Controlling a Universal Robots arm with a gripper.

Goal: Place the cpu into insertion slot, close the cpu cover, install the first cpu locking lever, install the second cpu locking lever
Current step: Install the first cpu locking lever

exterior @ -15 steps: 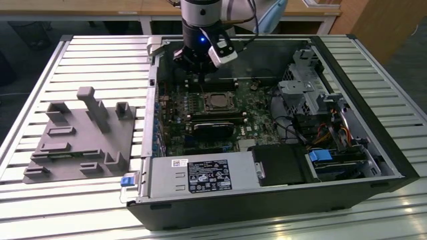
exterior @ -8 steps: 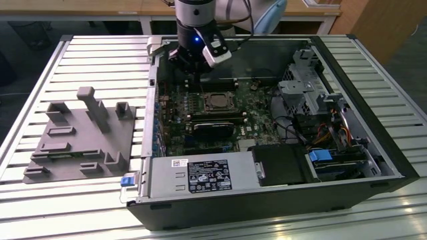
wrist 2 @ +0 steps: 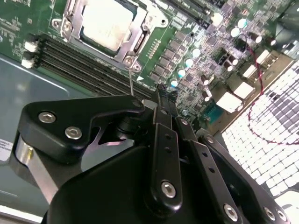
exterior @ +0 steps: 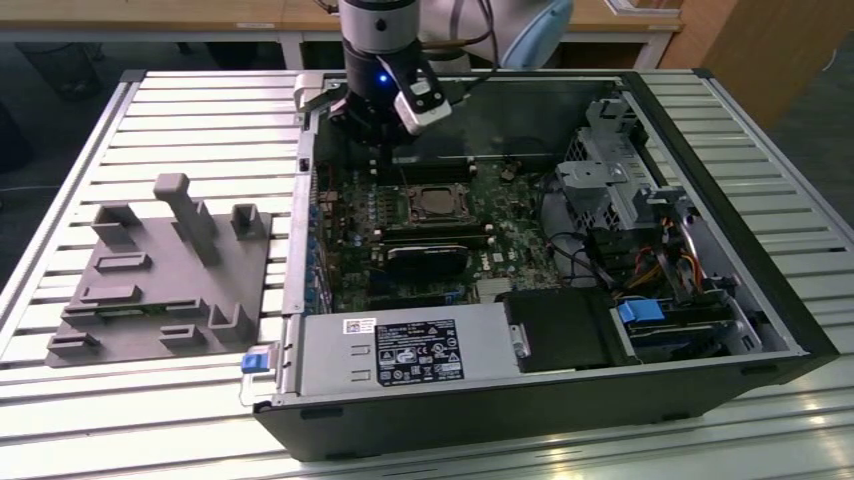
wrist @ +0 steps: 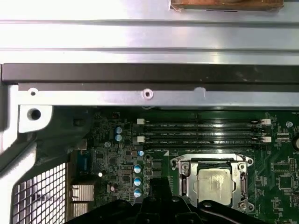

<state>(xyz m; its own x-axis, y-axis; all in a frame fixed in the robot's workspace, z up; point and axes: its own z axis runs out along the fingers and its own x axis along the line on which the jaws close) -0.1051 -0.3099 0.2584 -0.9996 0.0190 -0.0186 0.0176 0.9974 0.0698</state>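
**Q:** Where is the cpu [wrist: 216,183]?

**A:** It is seated in the insertion slot [exterior: 411,204], on the far half of the green motherboard [exterior: 518,232] inside the open computer case [exterior: 534,420]. Its pale metallic face points upward.

**Q:** How does the cpu cover lie?

**A:** The cpu cover [wrist: 241,184] rests flat over the slot. In both wrist views its silver frame surrounds the chip, whose face shows through the square cut-out. In the second wrist view a thin metal rod [wrist 2: 131,80] stands up just beside one corner of the frame. Whether this rod is a locking lever cannot be told.

**Q:** Where is the gripper, and in what state?

**A:** The gripper [wrist 2: 160,94] hangs over the board just left of the socket in the exterior view, near the far wall of the case. Its tip is close beside a corner of the socket, at the end of a bank of long black memory slots [wrist: 201,131], but it is apart from the cover and the chip. It is pressed together.

**Q:** What surrounds the case?

**A:** The case lies on a slatted table [exterior: 174,110]. A grey fixture [exterior: 160,280] with upright posts sits on the exterior view's left, just beside the case.
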